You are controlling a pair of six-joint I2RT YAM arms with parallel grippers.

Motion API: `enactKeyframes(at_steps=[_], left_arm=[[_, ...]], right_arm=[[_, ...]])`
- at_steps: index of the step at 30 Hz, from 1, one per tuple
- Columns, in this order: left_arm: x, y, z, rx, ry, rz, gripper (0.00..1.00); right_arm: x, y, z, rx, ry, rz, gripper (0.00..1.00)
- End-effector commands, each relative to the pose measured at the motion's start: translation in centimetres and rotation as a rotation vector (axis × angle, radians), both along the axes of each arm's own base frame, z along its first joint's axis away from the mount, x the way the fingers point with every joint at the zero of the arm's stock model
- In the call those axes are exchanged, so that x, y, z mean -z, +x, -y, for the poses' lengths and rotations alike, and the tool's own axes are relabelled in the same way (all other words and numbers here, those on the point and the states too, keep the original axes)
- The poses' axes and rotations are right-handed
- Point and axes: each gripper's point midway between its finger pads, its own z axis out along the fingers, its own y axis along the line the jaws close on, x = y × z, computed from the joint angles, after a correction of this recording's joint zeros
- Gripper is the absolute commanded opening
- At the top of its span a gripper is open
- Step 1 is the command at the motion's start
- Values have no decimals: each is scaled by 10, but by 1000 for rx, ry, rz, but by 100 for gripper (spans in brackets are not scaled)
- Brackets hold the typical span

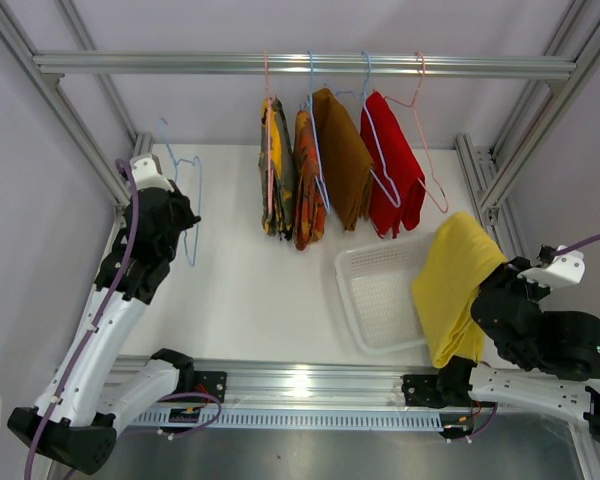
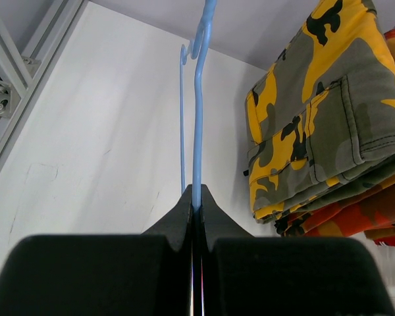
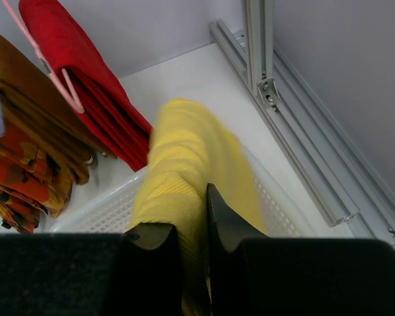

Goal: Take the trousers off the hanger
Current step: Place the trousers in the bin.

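Trousers: yellow pair [image 1: 458, 285] is off the rail [image 1: 180, 64], gripped by the right gripper [image 3: 192, 227].
Jaws pinched on the yellow cloth, which droops over the right rim of the white basket [image 1: 365, 300]. Four more hang folded on hangers from the rail, left to right and closely packed: camouflage pair [image 1: 276, 180], orange-red patterned pair [image 1: 308, 190], brown pair [image 1: 342, 155], red pair [image 1: 395, 165]. At far left, the left gripper [image 2: 195, 201] is clamped tight on a blue hanger [image 2: 199, 99], held upright over the table [image 1: 250, 290], well apart from the row.
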Motion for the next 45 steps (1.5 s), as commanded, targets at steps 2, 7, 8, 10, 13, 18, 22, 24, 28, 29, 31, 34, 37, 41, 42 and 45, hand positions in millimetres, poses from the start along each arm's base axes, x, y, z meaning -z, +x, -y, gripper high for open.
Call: enactKeyframes(at_steps=[2,7,8,10,13,18,22,24,28,29,31,34,37,41,42,45], left_arm=[[-10,0,-1,-5,25,28,0],[-10,1,1,0,28,25,0],[-10,1,2,3,27,25,0],[-10,1,2,1,28,26,0],[-11,0,4,9,32,28,0],[-12,-1,5,14,33,30,1],[-12,-1,5,14,33,30,0],[-12,-1,6,19,34,29,0],[-13,-1,6,21,32,32,0],[-12,-1,6,21,32,29,0],[-13,-1,7,24,30,30,1],[-13,-1,6,22,34,30,0],[-13,-1,7,23,33,32,0],[-11,-1,7,24,31,26,0],[-12,-1,7,26,31,27,1],[-11,-1,8,27,31,24,0]], right_arm=[[-18,-1,16,82,19,59,0],[-19,4,5,79,-10,42,0],[-18,6,0,75,-24,36,0],[-17,11,-12,63,-54,30,0],[-11,21,-33,52,-99,16,1],[11,44,-76,5,-112,-32,1],[44,64,-116,-69,-119,-94,2],[58,70,-134,-113,-112,-112,4],[85,82,-173,-219,-165,-162,48],[88,83,-180,-250,-169,-167,67],[88,85,-197,-306,-148,-163,82],[81,84,-209,-359,-129,-145,94],[71,80,-212,-390,-108,-129,100],[54,67,-209,-443,-58,-92,100],[43,60,-204,-456,-25,-63,99],[35,51,-185,-441,-13,-43,95]])
